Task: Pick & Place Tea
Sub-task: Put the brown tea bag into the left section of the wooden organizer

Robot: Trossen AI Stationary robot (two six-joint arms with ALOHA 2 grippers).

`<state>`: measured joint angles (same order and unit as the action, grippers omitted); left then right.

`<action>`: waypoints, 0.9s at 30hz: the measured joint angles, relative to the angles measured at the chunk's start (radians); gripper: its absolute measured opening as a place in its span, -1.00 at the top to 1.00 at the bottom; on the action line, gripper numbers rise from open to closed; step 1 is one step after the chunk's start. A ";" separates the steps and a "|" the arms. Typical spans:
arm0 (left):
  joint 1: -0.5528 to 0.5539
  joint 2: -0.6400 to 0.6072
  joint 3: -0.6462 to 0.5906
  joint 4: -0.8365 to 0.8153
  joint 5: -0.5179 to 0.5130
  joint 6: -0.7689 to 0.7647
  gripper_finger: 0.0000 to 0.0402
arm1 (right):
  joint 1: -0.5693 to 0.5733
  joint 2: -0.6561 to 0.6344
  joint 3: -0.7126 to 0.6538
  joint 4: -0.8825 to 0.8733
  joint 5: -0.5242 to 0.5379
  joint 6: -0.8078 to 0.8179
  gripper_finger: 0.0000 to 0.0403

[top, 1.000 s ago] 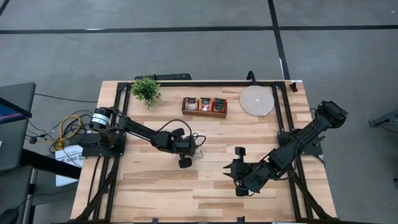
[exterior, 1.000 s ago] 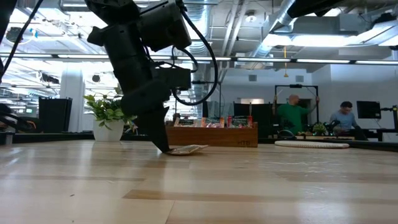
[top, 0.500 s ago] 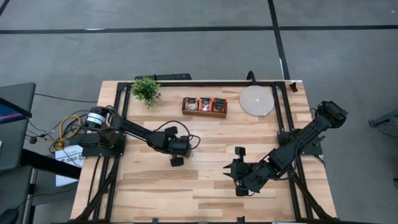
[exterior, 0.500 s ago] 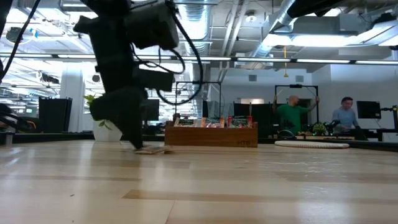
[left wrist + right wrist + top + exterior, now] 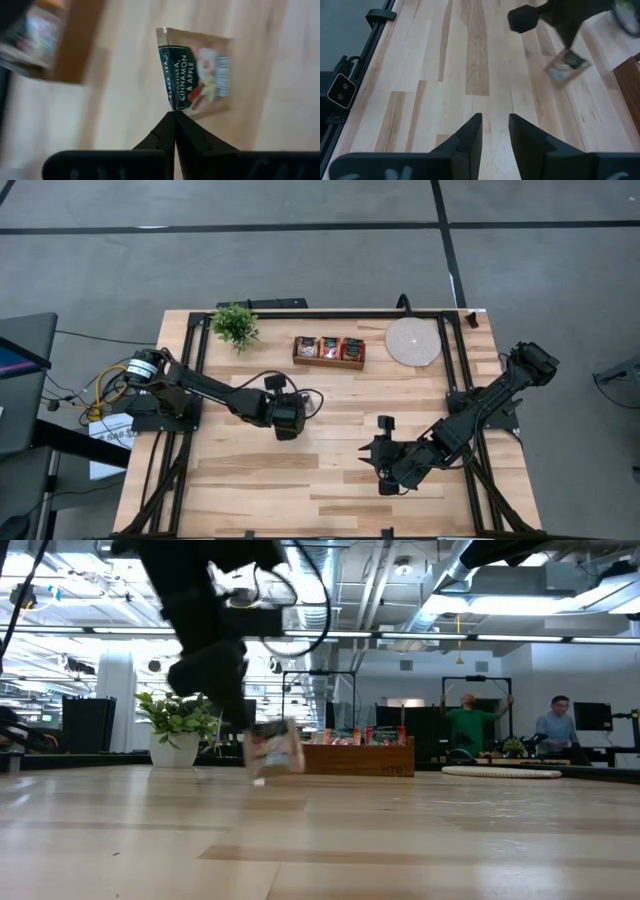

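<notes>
My left gripper (image 5: 288,424) is shut on a pale tea sachet (image 5: 200,72) with a dark band, left of the table's middle. In the low view the sachet (image 5: 272,748) hangs tilted below the fingers. More tea sachets stand in the brown wooden tray (image 5: 329,351) at the far middle. My right gripper (image 5: 495,125) waits open over bare wood right of centre, fingers apart with nothing between them. The right wrist view also shows the held sachet (image 5: 566,65) farther off. My left gripper pinches the sachet between its two fingertips at the edge by the dark band's end (image 5: 173,104). The fingers slant down from the table's left side. The sachet stands on edge beyond the fingertips, raised off its flat side; whether its lowest corner (image 5: 258,778) touches the wood I cannot tell.
A potted plant (image 5: 236,325) stands at the far left and a round pale disc (image 5: 413,341) at the far right. Black frame rails run along the table's left, right and far edges. People stand in the room beyond the far edge.
My left gripper has risen and drawn a little toward the table's far edge, tipping as it went. The sachet, which lay flat on the wood under the fingertips, has come up with it and now hangs on edge.
</notes>
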<state>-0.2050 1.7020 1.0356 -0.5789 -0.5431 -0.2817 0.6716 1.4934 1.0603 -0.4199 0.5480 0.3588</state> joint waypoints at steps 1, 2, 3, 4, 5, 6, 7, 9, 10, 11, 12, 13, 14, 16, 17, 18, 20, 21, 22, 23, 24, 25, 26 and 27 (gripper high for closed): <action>0.000 0.000 0.018 -0.013 -0.022 0.013 1.00 | 0.000 0.000 0.000 0.000 0.000 0.000 0.55; 0.000 -0.001 0.036 -0.028 -0.049 0.033 1.00 | 0.000 0.000 0.000 0.000 0.000 0.000 0.55; 0.000 -0.001 0.054 -0.044 -0.077 0.055 1.00 | 0.000 0.000 0.000 0.000 0.000 0.000 0.55; 0.000 -0.002 0.071 -0.055 -0.104 0.079 1.00 | 0.000 0.000 0.000 0.000 0.000 0.000 0.55; 0.000 -0.002 0.088 -0.060 -0.128 0.107 1.00 | 0.000 0.000 0.000 0.001 0.000 0.000 0.55; 0.001 -0.002 0.106 -0.060 -0.159 0.141 1.00 | 0.000 0.000 0.000 0.001 0.000 0.000 0.55; 0.003 -0.002 0.122 -0.061 -0.194 0.179 1.00 | 0.000 0.000 0.000 0.002 0.000 0.000 0.55; 0.011 -0.003 0.148 -0.062 -0.272 0.269 1.00 | 0.000 0.000 0.000 0.002 0.000 0.000 0.55; 0.019 -0.003 0.158 -0.061 -0.303 0.314 1.00 | 0.000 0.000 0.000 0.002 0.000 0.000 0.55; 0.031 -0.003 0.164 -0.056 -0.327 0.356 1.00 | 0.000 0.000 0.000 0.002 0.000 0.000 0.55; 0.045 -0.003 0.167 -0.047 -0.346 0.397 1.00 | 0.000 0.000 0.000 0.002 0.000 0.000 0.55; 0.060 -0.004 0.167 -0.039 -0.364 0.436 1.00 | 0.000 0.000 0.000 0.002 0.000 0.000 0.55; 0.075 -0.003 0.167 -0.039 -0.378 0.469 1.00 | 0.000 0.000 0.000 0.001 0.000 0.000 0.55; 0.112 -0.003 0.167 -0.038 -0.386 0.515 1.00 | 0.000 0.000 0.000 -0.009 0.000 0.000 0.55; 0.131 -0.003 0.167 -0.034 -0.385 0.530 1.00 | 0.000 0.000 0.000 -0.018 0.000 -0.001 0.55; 0.149 -0.003 0.167 -0.031 -0.381 0.542 1.00 | 0.000 0.000 0.000 -0.026 0.001 -0.008 0.55; 0.181 -0.003 0.167 -0.020 -0.378 0.573 1.00 | 0.000 0.000 0.000 -0.031 0.005 -0.037 0.55; 0.194 -0.003 0.167 -0.008 -0.378 0.590 1.00 | 0.000 0.000 0.000 -0.033 0.010 -0.052 0.55; 0.206 -0.003 0.167 0.011 -0.378 0.610 1.00 | 0.000 0.000 0.000 -0.036 0.017 -0.070 0.55; 0.215 -0.003 0.167 0.031 -0.375 0.631 1.00 | 0.000 -0.002 0.000 -0.043 0.030 -0.081 0.55; 0.223 -0.003 0.167 0.047 -0.364 0.652 1.00 | 0.000 -0.008 0.000 -0.058 0.042 -0.095 0.55; 0.229 -0.002 0.167 0.062 -0.351 0.676 1.00 | 0.000 -0.016 0.000 -0.067 0.055 -0.101 0.55; 0.234 0.001 0.167 0.073 -0.341 0.697 1.00 | -0.004 -0.026 0.000 -0.073 0.062 -0.103 0.55; 0.239 0.002 0.167 0.082 -0.335 0.717 1.00 | -0.007 -0.037 0.000 -0.088 0.064 -0.105 0.55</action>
<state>0.0343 1.7039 1.2022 -0.4970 -0.8778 0.4350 0.6645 1.4563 1.0603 -0.5077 0.6121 0.2535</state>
